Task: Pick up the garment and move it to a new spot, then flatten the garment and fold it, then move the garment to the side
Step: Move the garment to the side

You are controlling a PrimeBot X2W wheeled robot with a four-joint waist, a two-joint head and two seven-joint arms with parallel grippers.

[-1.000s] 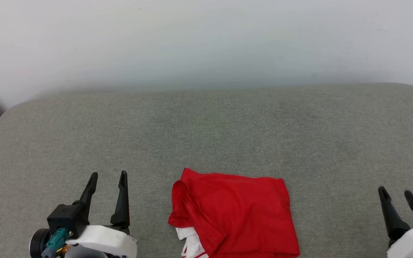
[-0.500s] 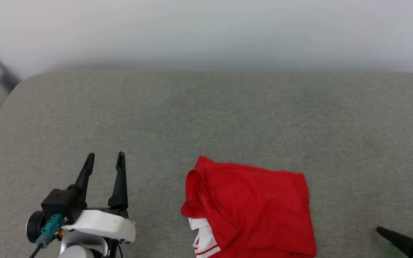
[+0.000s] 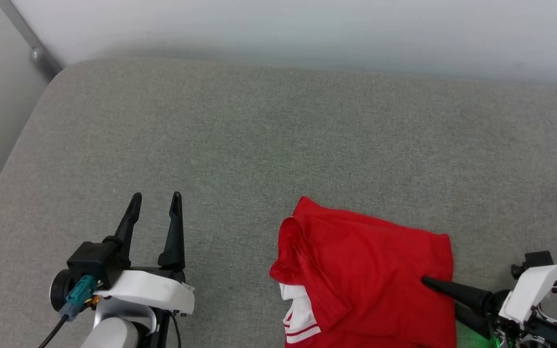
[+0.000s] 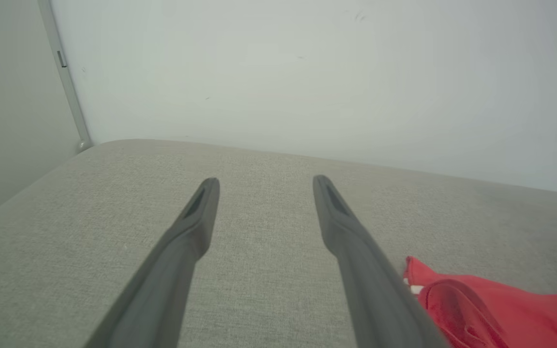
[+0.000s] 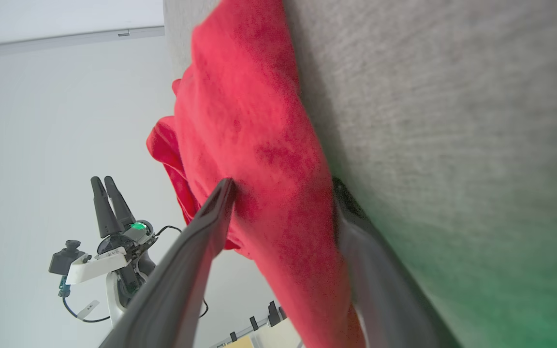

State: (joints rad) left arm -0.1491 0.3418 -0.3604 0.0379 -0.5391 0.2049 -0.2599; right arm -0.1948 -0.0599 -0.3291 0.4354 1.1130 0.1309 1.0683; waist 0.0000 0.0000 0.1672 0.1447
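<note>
Item: garment (image 3: 365, 270), red, folded into a flat, roughly square packet lying on the grey padded surface (image 3: 240, 135), near the robot and right of centre in the head view. Long axis runs left to right there, the right end angled a little nearer. A rolled fold (image 3: 285, 241) forms the left edge. A white sleeve (image 3: 300, 316) with red stripes pokes out at the near left corner. The near edge is cut off by the bottom border, so which way the neck points cannot be told. Right gripper (image 3: 440, 295): fingers wide apart, pointing left, straddling the packet's right edge, one finger (image 5: 211, 217) on top of the cloth, the other (image 5: 356, 232) between cloth and surface, its tip hidden. The cloth is between them, not pinched. Green glow (image 3: 472, 333) on the surface beside this gripper. Left gripper (image 3: 156, 195): fingers wide apart, empty, pointing away from the robot, well apart from the garment on its left, over bare surface. Surroundings: pale wall (image 3: 307, 29) behind and a grey metal strip (image 3: 32, 43) at the far left corner. Nothing stands between either gripper and the garment.
</note>
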